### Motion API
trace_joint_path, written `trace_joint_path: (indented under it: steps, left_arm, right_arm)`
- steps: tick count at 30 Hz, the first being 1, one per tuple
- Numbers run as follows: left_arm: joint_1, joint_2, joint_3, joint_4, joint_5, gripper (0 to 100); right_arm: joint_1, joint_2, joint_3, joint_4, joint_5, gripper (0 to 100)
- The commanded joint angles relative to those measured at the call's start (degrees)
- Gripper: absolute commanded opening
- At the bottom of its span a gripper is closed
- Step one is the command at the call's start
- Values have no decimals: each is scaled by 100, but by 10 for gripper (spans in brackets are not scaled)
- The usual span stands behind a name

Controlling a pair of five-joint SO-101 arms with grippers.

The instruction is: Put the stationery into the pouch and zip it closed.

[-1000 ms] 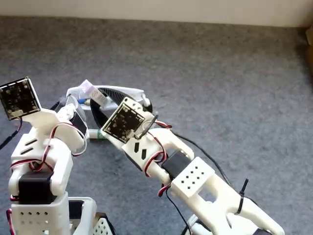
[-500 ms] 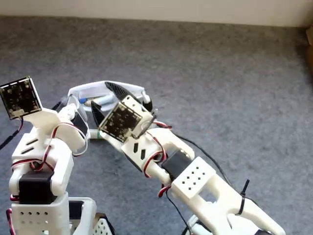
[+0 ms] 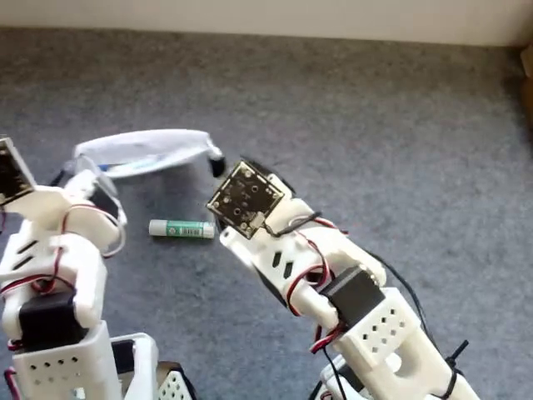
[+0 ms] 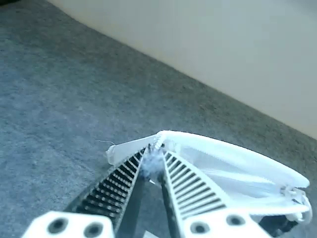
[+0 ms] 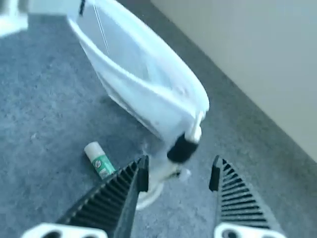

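Grey carpet (image 3: 400,125) for a surface, pale wall (image 3: 266,15) along the back. Left end effector (image 4: 154,157) is pinched tight on one end of the pouch (image 4: 225,166), which sticks out sideways from it and looks lifted off the carpet, I think. Right end effector (image 5: 179,167) is partly open with nothing in it, sitting just short of the black zipper pull (image 5: 181,148) at the pouch's other end. Green-labelled glue stick (image 3: 181,228) lies on the carpet outside the pouch, between the two arms, near the right arm's wrist.
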Motion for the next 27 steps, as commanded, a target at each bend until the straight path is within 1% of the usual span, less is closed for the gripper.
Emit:
trace_joint_path:
  steps: [1,5,9,15,20,24,27]
  left_arm:
    - [-620,-31,-110,-369,97,7]
    - [-1051,-31,-101,-413,97,7]
    - [-1332,-40,-101,-413,97,7]
    - [-1666,-40,-75,-396,105,7]
    - [-1719,-40,-66,-387,105,7]
    - [-1719,-40,-66,-378,105,7]
    - [-1719,-40,-66,-378,105,7]
  right_arm:
    - [57,-48,189,224,9,206]
    - [40,629,681,-110,18,207]
    - [-101,1903,620,-426,9,210]
    - [-382,3987,-892,-400,18,210]
    - [-523,5323,-2149,-374,26,211]
    - [-699,6211,-3064,127,369,238]
    - [-734,6782,-3732,462,404,250]
